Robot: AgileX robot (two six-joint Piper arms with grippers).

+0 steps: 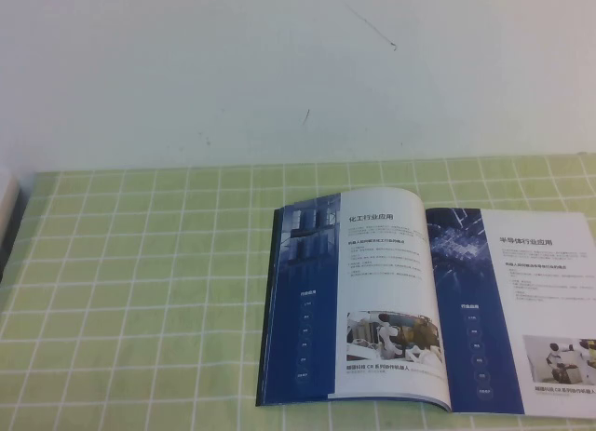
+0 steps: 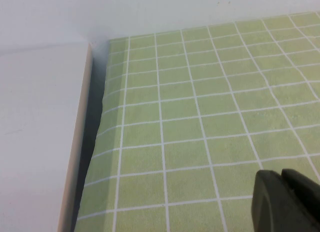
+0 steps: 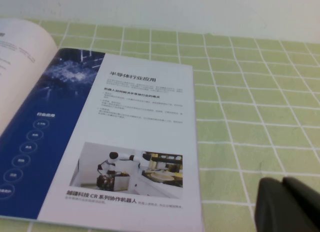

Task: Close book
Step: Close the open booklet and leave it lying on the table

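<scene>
Open book (image 1: 391, 301) lying face up on the green checked tablecloth (image 1: 140, 291), in the near right part of the table as seen from the high view, its right-hand page running past the picture's right edge. The left-hand page arches upward near the spine; the right-hand page lies flat. Each page carries a dark blue band along its left side, printed text on white, and a photograph near the bottom. Beyond the cloth's far edge rises a plain white wall (image 1: 279, 68). Neither arm appears in the high view. In the right wrist view, the right gripper (image 3: 282, 181) hovers over bare cloth just beside the outer edge of the book's right-hand page (image 3: 115, 142), not touching it; its dark fingers are pressed together with nothing between them. In the left wrist view, the left gripper (image 2: 282, 173) hangs above the cloth near the table's left border, well apart from the book, likewise clenched and empty, with a white panel (image 2: 35, 132) running along the cloth's edge.
</scene>
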